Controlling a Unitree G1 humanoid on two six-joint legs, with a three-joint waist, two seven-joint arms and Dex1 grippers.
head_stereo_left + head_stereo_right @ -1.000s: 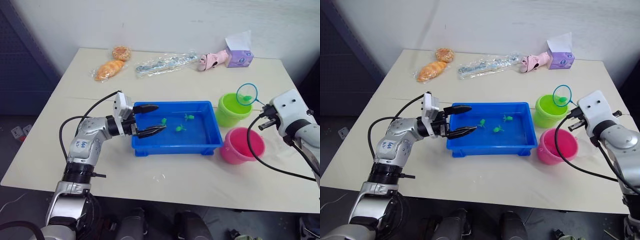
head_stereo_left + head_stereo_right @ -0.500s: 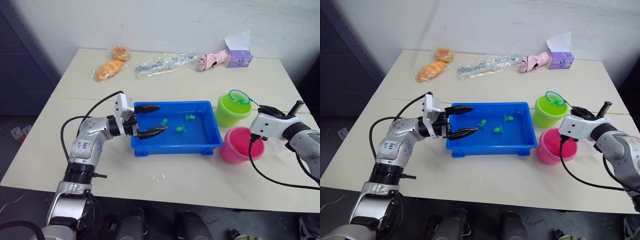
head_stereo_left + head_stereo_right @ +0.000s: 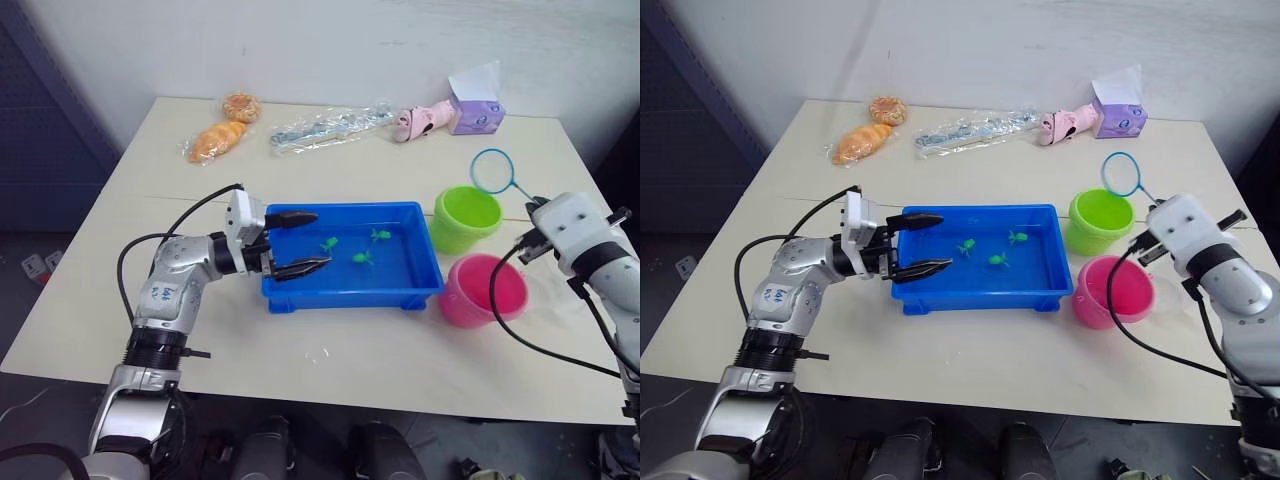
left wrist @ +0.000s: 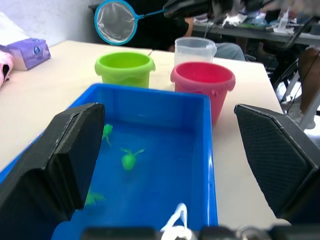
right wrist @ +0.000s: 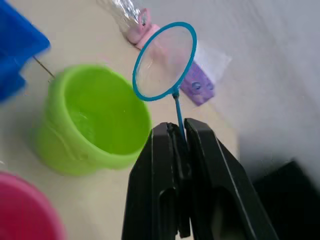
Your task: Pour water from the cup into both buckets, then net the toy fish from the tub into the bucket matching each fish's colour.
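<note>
The blue tub holds water and three green toy fish. My left gripper is open, its fingers spread over the tub's left end and holding nothing. To the right of the tub stand the lime green bucket and, nearer, the pink bucket. My right gripper is shut on the thin stick of the net. The net's blue hoop is upright and empty, just behind the green bucket. The clear cup stands to the right of the pink bucket.
Along the table's back edge lie two wrapped pastries, a clear plastic bag, a pink toy and a purple tissue box. Bare tabletop lies in front of the tub.
A second ago the net held a green fish over the green bucket. It tipped down onto the bucket, then rose back; the net is now empty. The left arm stayed put.
</note>
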